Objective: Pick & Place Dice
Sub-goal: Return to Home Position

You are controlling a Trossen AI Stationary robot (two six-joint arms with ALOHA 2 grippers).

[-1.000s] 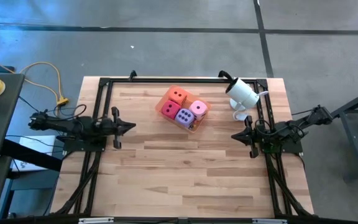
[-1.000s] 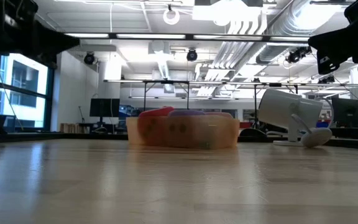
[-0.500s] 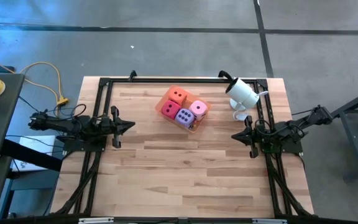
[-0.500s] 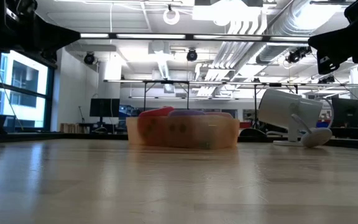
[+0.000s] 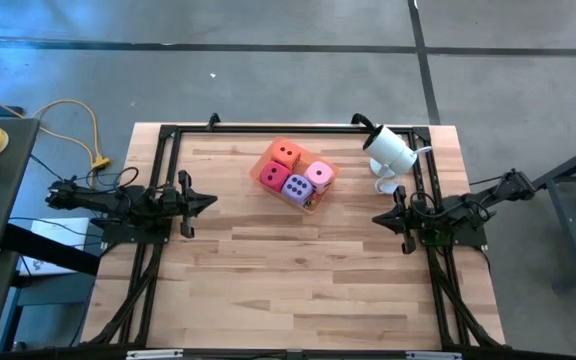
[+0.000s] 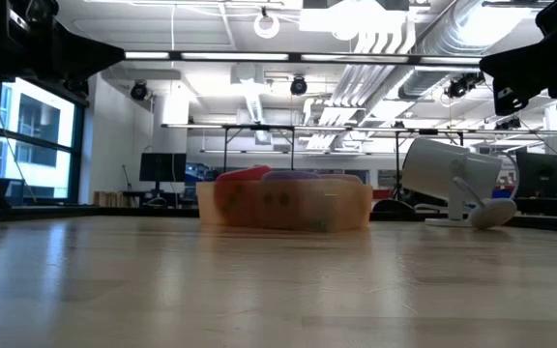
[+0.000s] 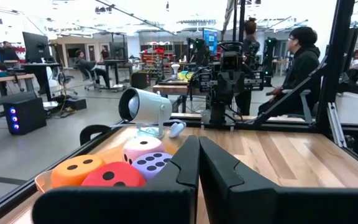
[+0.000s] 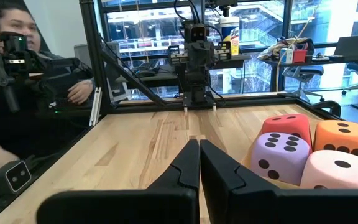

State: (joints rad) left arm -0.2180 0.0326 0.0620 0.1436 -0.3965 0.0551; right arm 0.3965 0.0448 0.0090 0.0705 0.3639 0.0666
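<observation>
Several dice sit together in a translucent orange tray [image 5: 313, 197] at the far middle of the table: an orange die [image 5: 286, 154], a red-magenta die [image 5: 273, 176], a purple die [image 5: 296, 187] and a light pink die [image 5: 319, 174]. My left gripper [image 5: 211, 201] is shut and empty at the table's left edge, pointing toward the right. My right gripper [image 5: 377, 217] is shut and empty at the right edge, pointing toward the left. Both hang above the table, well apart from the tray. The wrist views show the dice [image 7: 106, 175] [image 8: 281, 152] ahead and to one side of the shut fingers.
A white camera on a stand [image 5: 389, 150] lies at the far right of the table, close to the tray. A black frame [image 5: 168, 135] borders the table's left, far and right sides. Bare wood [image 5: 288, 270] fills the near half. People sit beyond the table.
</observation>
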